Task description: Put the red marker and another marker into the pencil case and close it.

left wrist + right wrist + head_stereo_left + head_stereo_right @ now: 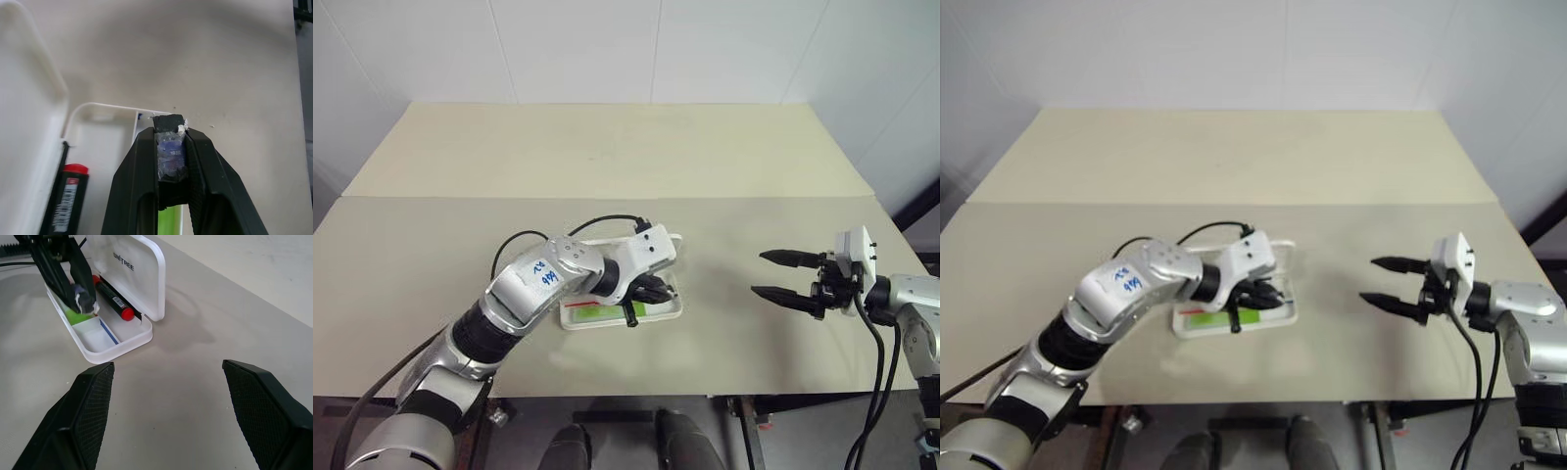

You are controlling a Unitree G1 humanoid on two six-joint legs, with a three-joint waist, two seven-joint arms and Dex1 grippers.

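Plainly, the word "UNITREE" stands in small dark capitals on the raised lid of the white hard-plastic rectangular pencil case (131,271), which lies open on the pale beige table (607,147), near its front edge and a little left of the middle. A white label with blue handwriting is stuck on the left forearm; the scrawl cannot be read with certainty. The slim black-barrelled red marker (113,298) also carries small white print along its barrel, too small to read. It lies inside the tray of the case, right against the hinged lid, red cap toward the left end.

The left pincer (646,291) hangs over the open tray, pointing down into it, and its two black fingers are pressed on a small block in a clear, bluish wrapper, pinching it. A flat green piece lies in the tray, beside the red marker and on the near side of it. A thin blue stripe (108,331) shows on a divider in the bare right part of the tray.

The right pincer (781,275) hovers above the table well to the right of the case, fingers spread wide, holding nothing, tips pointing left toward the case.
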